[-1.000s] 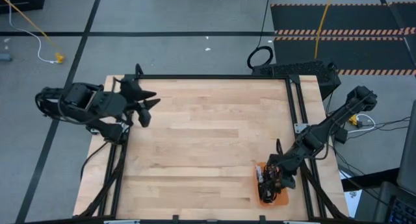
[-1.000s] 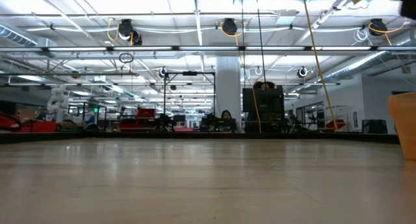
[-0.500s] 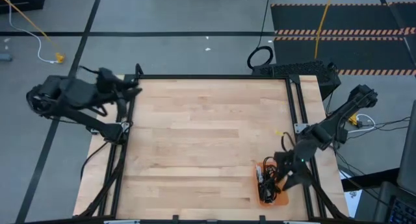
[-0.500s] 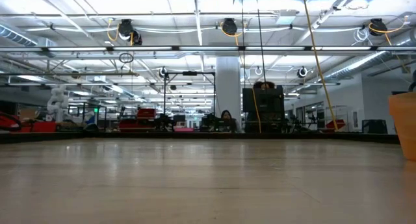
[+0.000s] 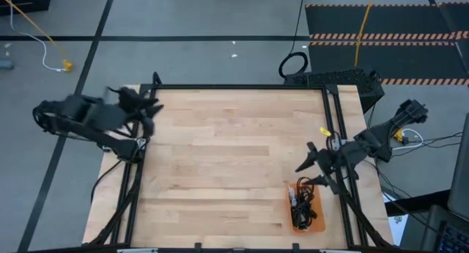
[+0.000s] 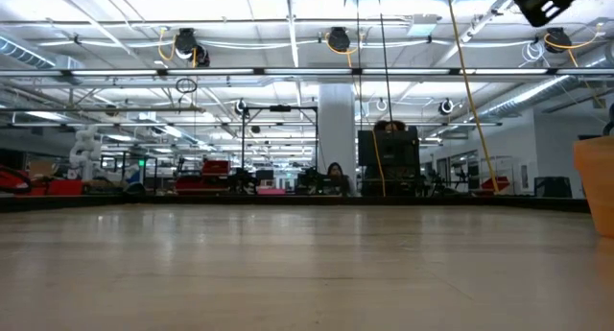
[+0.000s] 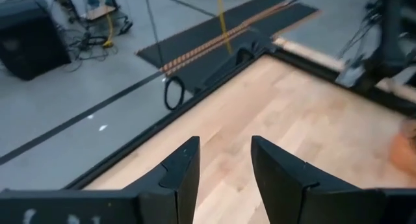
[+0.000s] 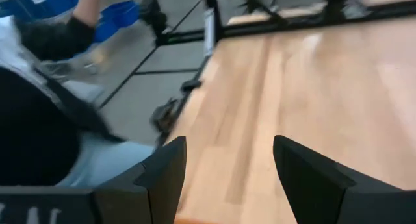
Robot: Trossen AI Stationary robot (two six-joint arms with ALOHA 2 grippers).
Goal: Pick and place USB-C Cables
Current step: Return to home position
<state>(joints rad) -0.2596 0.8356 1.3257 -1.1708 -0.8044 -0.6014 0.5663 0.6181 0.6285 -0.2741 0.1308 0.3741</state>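
The right gripper hangs over the right side of the table with its fingers spread wide and nothing between them, touching nothing. The left gripper sits at the table's far left corner, close to the rail. Its fingers are parted by a moderate gap and also hold nothing. The USB-C cables lie as a dark tangle inside the orange bin, near the table's front right corner. How many bundles are in there cannot be counted. The bin is just beside the right gripper on its near side, with the cables apart from the fingers, and well apart from the left gripper across the table. In the low view the orange bin shows only as a wall at the right edge. The table is pale wood planking framed by dark rails. Beyond its far edge a black cable ring lies on the grey floor, next to a dark mat with striped borders that a yellow cord crosses. The right wrist view catches a person beside the table, in dark and light clothing. The low view looks into a large, brightly lit hall with ceiling rails.
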